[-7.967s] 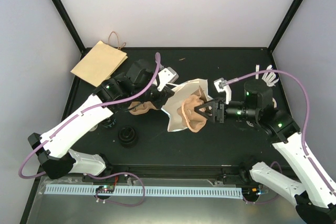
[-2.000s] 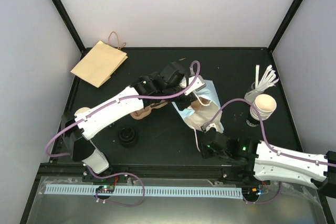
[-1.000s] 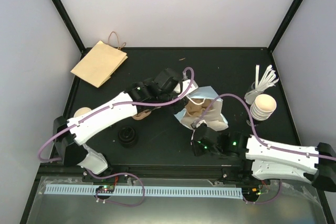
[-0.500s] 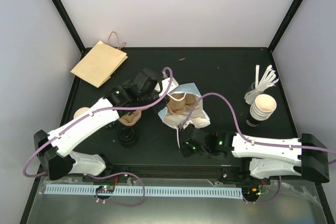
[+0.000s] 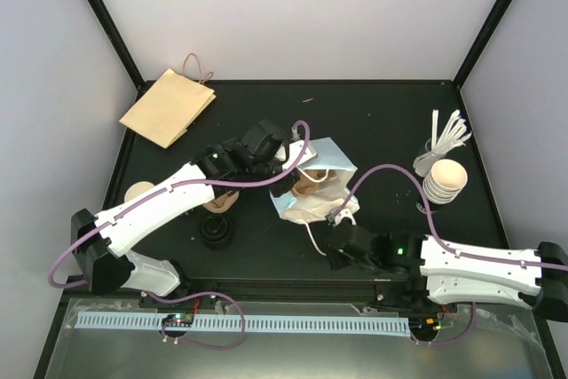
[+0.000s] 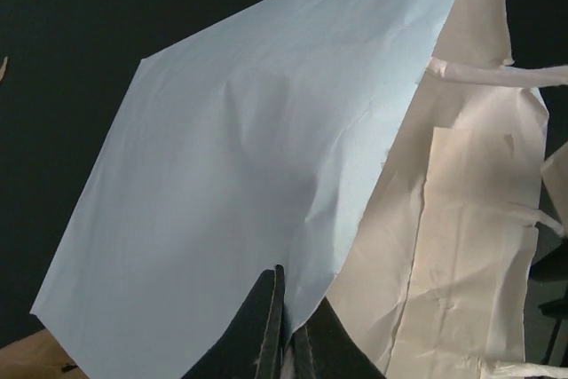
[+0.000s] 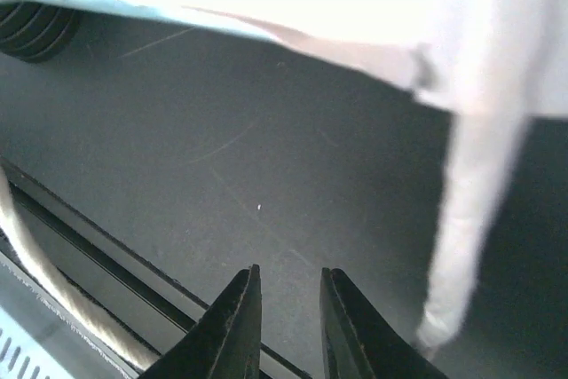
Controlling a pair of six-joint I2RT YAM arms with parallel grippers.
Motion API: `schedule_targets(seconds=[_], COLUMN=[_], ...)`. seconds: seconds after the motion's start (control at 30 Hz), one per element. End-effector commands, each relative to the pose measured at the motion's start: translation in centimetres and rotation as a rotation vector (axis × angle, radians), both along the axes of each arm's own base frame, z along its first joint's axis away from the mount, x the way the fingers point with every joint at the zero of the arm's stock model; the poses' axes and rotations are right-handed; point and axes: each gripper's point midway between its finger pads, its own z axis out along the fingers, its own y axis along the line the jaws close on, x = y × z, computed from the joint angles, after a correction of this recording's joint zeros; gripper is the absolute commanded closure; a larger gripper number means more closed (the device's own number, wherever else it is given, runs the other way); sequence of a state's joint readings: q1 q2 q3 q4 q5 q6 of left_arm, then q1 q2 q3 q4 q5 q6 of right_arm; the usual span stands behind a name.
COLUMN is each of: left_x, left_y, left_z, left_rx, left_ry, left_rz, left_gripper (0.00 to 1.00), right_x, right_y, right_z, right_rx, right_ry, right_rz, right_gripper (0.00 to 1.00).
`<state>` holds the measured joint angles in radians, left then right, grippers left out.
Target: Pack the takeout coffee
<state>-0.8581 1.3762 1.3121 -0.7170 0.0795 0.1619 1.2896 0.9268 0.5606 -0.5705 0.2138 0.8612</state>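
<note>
Takeout coffee: cannot pick out a lidded cup in any view, so its place cannot be told.

Paper bag [image 5: 325, 153] stands mid-table with its mouth facing up. It is smooth light blue outside, cream inside, creased. One twisted white paper handle [image 5: 313, 234] trails toward the near edge; in the right wrist view it is a blurred white strip. A tan moulded-pulp piece [image 5: 311, 185] sits in the mouth.

Left gripper [image 5: 282, 172] is at the bag mouth. In the wrist view its fingers are closed together, pinching the bag's wall edge, blue side on one finger and cream on the other.

Right gripper [image 5: 335, 257] is low over the bare table just near of the bag. Its jaws are parted by a narrow gap with nothing between them.

A second tan pulp piece [image 5: 221, 202] lies beside the left arm. One pile of black ridged lids [image 5: 216, 231] is nearer the edge. A tan round shape [image 5: 138, 191] shows behind the left arm; cannot tell what it is.

Right side holds one nested stack of lidless white cups [image 5: 444, 180], count too small to tell. A bundle of white sticks [image 5: 449, 129] stands just beyond it.

One flat brown kraft bag [image 5: 167, 106] with a loop handle overhangs the far left corner. Table [image 5: 382, 122] is matte black and scuffed.

No legible print on anything.
</note>
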Motion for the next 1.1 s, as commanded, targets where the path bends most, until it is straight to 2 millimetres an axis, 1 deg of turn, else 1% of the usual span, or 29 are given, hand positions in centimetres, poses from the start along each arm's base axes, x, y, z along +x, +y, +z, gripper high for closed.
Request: schedule_targets(seconds=[0.0,0.07,0.13,0.3,0.43,0.57,0.63,0.73,0.8,0.87,0.9,1.0,1.07], left_x=[-0.2,-0.2,0.0,0.7,0.9,1.1,1.1,1.0,1.0,1.0,1.0,0.9,0.8], left_y=[-0.3,-0.2,0.0,0.7,0.6,0.5,0.4,0.2,0.1,0.1,0.1,0.1,0.1], left_z=[-0.1,-0.1,0.0,1.2,2.2,2.7,2.8,3.0,3.1,3.2,3.2,3.2,3.2], left_rx=[0.04,0.045,0.053,0.061,0.052,0.052,0.053,0.046,0.044,0.044,0.045,0.044,0.044], left_ry=[-0.011,-0.017,-0.025,-0.069,-0.097,-0.107,-0.108,-0.11,-0.112,-0.113,-0.113,-0.111,-0.109], left_rz=[-0.003,0.003,0.014,0.055,0.054,0.051,0.048,0.04,0.038,0.036,0.036,0.034,0.034], left_gripper=[0.98,0.98,0.99,0.98,0.98,0.99,0.98,0.98,0.99,0.99,0.98,0.99,0.98], right_x=[1.0,1.4,1.6,2.1,2.5,2.9,3.1,3.6,4.1,4.6,4.8,5.3,5.5], right_y=[-1.9,-2.1,-2.2,-2.8,-3.4,-3.7,-3.5,-2.4,-1.7,-0.6,-0.1,1.6,2.7], right_z=[1.5,2.7,3.6,5.7,7.4,9.6,10.9,13.1,14.5,15.6,16.1,16.6,16.3], right_rx=[-0.006,0.021,0.039,0.047,0.046,0.069,0.09,0.125,0.126,0.105,0.096,0.038,-0.021], right_ry=[-0.063,-0.094,-0.117,-0.164,-0.199,-0.256,-0.3,-0.4,-0.471,-0.542,-0.576,-0.68,-0.741], right_rz=[-0.074,-0.086,-0.092,-0.1,-0.109,-0.107,-0.082,-0.018,0.009,0.053,0.081,0.172,0.246], right_gripper=[0.78,0.73,0.72,0.67,0.63,0.62,0.61,0.61,0.63,0.66,0.69,0.89,0.91])
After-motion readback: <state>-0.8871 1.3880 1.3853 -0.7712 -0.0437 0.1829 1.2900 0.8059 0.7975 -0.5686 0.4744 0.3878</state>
